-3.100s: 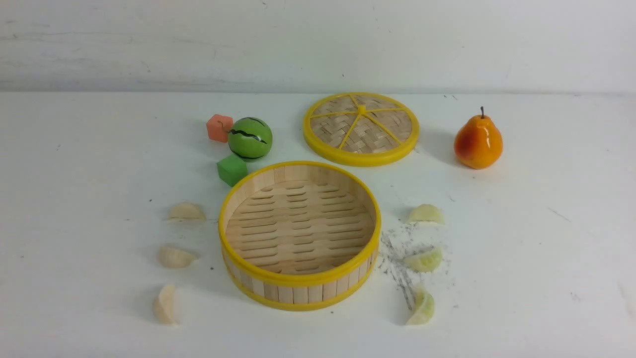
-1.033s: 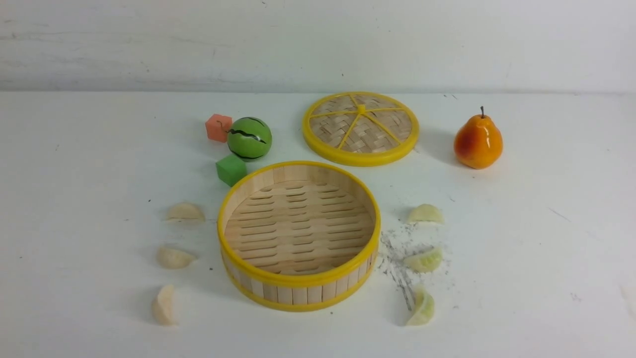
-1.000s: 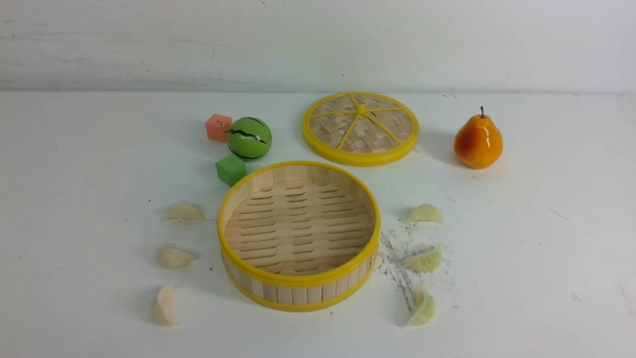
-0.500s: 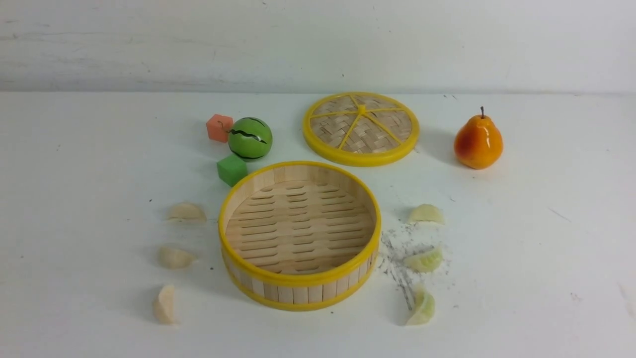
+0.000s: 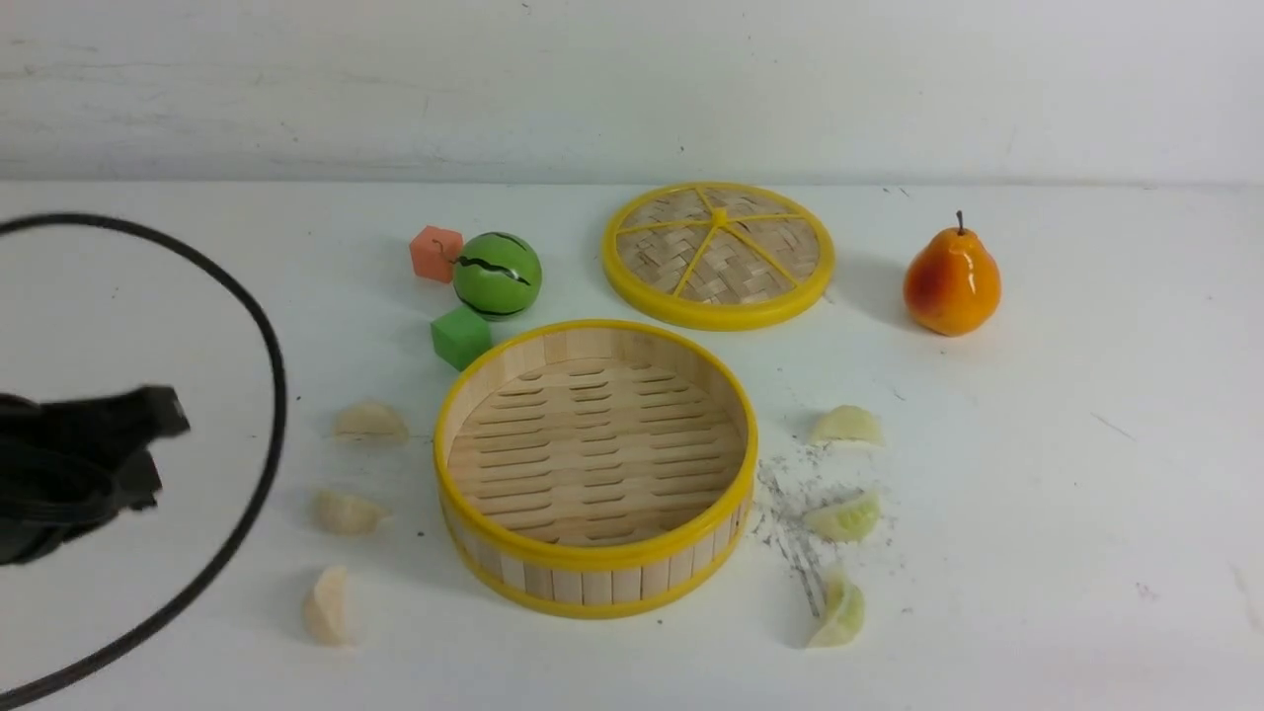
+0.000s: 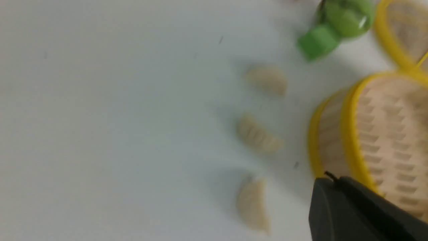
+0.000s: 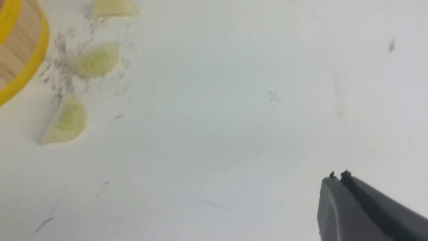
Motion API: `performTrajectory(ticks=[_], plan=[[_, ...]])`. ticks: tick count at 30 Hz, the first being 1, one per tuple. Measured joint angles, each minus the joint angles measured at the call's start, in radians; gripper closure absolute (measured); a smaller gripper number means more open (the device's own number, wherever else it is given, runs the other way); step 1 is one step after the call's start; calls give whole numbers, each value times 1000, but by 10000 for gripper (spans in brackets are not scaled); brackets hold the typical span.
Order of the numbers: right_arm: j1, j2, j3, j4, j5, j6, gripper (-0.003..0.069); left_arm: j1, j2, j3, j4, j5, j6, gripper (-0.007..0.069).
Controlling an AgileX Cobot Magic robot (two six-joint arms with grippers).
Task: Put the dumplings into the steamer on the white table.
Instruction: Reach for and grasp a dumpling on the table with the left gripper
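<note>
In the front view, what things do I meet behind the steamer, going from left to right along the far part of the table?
orange-red block → green striped ball → woven lid → pear

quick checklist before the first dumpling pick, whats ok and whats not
1. Steamer uncovered and nothing in it: ok.
2. Lid lies flat behind the steamer, apart from it: ok.
3. Three cream dumplings lie on the table on the steamer's left side, apart from each other: ok.
4. Three green dumplings lie on its right side, apart from each other: ok.
5. Left tool open for a grasp: not ok, it is shut and empty.
6. Right tool open for a grasp: not ok, it is shut and empty.
</note>
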Motion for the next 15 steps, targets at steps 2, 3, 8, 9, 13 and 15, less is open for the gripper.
performTrajectory(ticks=[2, 3, 8, 9, 13, 15], plan=[[39, 65, -3, 103, 3, -83, 664, 0, 66, -40, -77, 129, 94, 638], [61, 90, -3, 150, 4, -133, 664, 0, 93, -52, -128, 176, 146, 638], [172, 192, -3, 352, 16, -392, 662, -1, 191, -68, -375, 305, 404, 638], [188, 210, -3, 382, 16, -432, 662, -1, 208, -73, -391, 308, 423, 638], [222, 265, -5, 434, 2, -509, 662, -24, 279, -121, -305, 309, 354, 638], [224, 282, -7, 444, -1, -517, 662, -57, 304, -144, -201, 306, 284, 638]])
